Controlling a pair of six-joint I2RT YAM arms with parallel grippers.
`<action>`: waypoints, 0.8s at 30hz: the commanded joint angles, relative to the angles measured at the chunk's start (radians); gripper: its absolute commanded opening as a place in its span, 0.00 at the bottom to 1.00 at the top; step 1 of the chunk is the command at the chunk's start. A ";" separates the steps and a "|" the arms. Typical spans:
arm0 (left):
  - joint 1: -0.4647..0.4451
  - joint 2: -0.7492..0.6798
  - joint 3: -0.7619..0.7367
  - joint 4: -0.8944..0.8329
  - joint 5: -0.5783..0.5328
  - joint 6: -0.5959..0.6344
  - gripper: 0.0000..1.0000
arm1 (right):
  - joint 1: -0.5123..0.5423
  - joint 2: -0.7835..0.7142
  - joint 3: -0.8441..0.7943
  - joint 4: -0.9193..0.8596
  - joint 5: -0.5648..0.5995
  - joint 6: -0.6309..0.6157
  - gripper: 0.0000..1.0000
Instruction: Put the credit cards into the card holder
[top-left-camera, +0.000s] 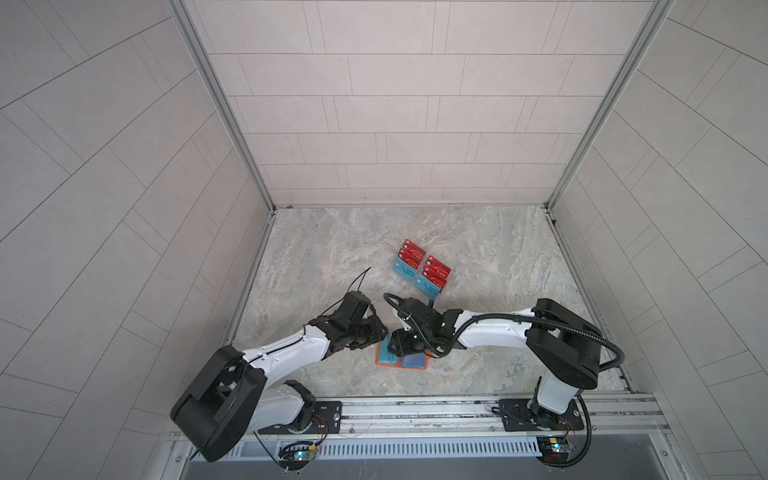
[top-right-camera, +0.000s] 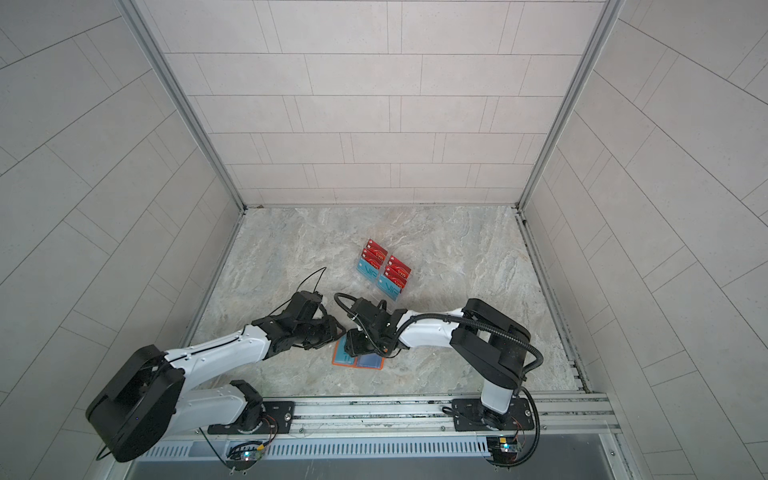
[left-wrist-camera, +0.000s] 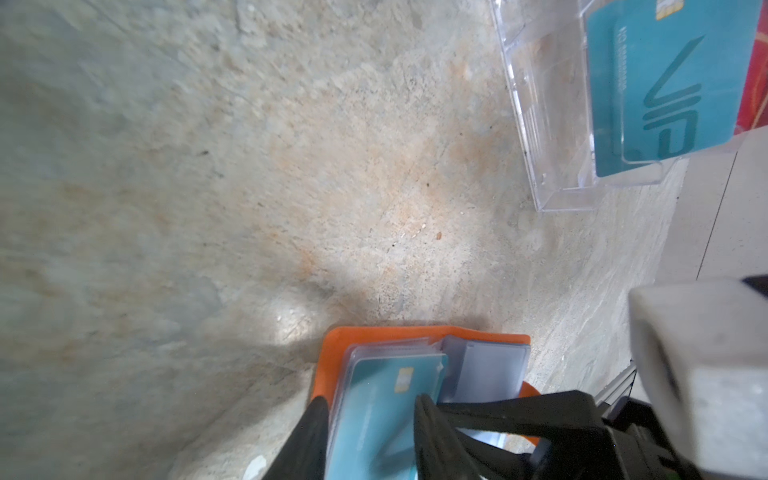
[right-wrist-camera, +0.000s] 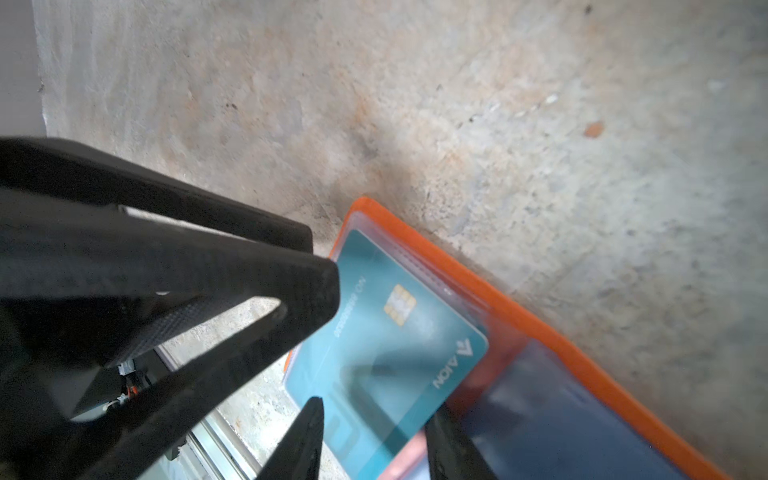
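Card (right-wrist-camera: 374, 332) partly in card holder (right-wrist-camera: 519, 322), long axis running back to right hand (right-wrist-camera: 374, 409); fingers (right-wrist-camera: 307, 440) astride it, grip unclear.

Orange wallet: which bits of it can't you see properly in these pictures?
Right wrist view: the teal card goes blurry near the right tool, and I cannot tell whether the dark sleeve holds a card.
Left wrist view: the card holder runs off the picture's edge behind the left tool.
Both top views: the two tools cover its far part, so only its near half shows.
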 joint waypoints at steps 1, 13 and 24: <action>-0.002 -0.028 0.012 -0.055 -0.029 0.017 0.39 | -0.008 -0.028 0.021 -0.075 0.036 -0.038 0.43; -0.073 -0.101 -0.031 -0.098 -0.093 -0.046 0.39 | -0.029 -0.079 0.044 -0.150 0.015 -0.137 0.44; -0.157 -0.140 -0.088 -0.084 -0.112 -0.126 0.39 | -0.041 -0.128 0.029 -0.213 0.037 -0.161 0.40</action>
